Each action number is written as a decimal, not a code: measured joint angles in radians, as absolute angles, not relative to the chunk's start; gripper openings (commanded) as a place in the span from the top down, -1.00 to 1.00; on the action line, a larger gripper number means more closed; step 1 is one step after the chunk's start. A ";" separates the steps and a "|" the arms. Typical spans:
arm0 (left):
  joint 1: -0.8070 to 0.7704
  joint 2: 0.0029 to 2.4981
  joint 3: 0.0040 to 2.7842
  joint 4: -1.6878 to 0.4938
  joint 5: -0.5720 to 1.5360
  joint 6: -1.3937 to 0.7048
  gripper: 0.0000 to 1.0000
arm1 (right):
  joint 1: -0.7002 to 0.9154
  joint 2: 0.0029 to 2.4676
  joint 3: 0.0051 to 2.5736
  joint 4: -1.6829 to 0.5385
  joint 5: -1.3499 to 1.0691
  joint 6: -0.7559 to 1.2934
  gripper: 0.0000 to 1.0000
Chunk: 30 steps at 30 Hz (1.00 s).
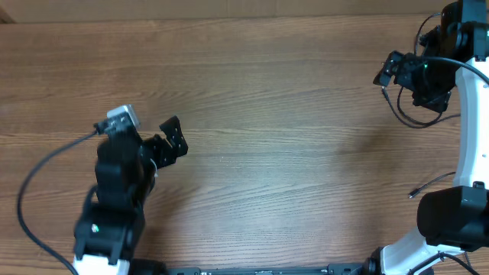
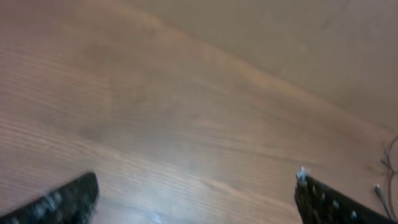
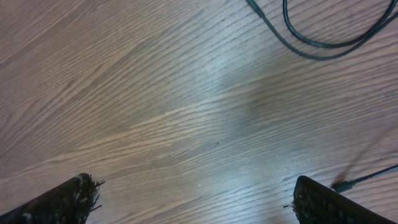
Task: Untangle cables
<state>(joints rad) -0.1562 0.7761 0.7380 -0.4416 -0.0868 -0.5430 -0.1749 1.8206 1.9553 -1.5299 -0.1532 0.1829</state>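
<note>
The thin black cords point(image 1: 412, 125) lie loose on the brown wood-grain desk point(image 1: 290, 114), out toward 3 o'clock. One loop curves just beside the right pincer point(image 1: 390, 74). A second cord point(image 1: 432, 184) with a small plug tip lies at 4 o'clock, near that arm's base. The right pincer is released, its fingers spread wide above bare wood. The left pincer point(image 1: 170, 141), at 8 o'clock, is also released and grasps nothing.

Black left claw point(image 1: 174, 137), black-and-white arms point(image 1: 114, 206), thick black wiring point(image 1: 21, 202).
</note>
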 measured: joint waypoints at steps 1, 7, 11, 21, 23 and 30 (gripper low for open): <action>-0.156 0.733 0.663 -0.348 -0.087 -0.566 -0.99 | -0.175 1.821 1.955 -1.531 -0.154 0.183 -1.00; -0.156 0.529 0.303 0.041 -0.087 -0.689 -0.99 | -0.175 1.821 1.955 -1.530 -0.154 0.183 -1.00; -0.156 0.407 0.115 0.307 -0.091 -0.728 -0.99 | -0.175 1.821 1.955 -1.530 -0.153 0.183 -1.00; -0.156 0.215 0.009 0.334 -0.186 -0.735 -0.99 | -0.175 1.821 1.955 -1.530 -0.153 0.183 -1.00; -0.156 0.181 0.010 0.262 -0.211 -0.735 -1.00 | -0.175 1.821 1.955 -1.531 -0.154 0.183 -1.00; -0.156 0.023 0.009 -0.015 -0.276 -0.686 -1.00 | -0.175 1.821 1.955 -1.530 -0.154 0.183 -1.00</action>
<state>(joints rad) -0.1562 0.0235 0.0090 -0.0147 -0.2760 -0.6865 -0.1749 1.8206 1.9553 -1.5303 -0.1535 0.1829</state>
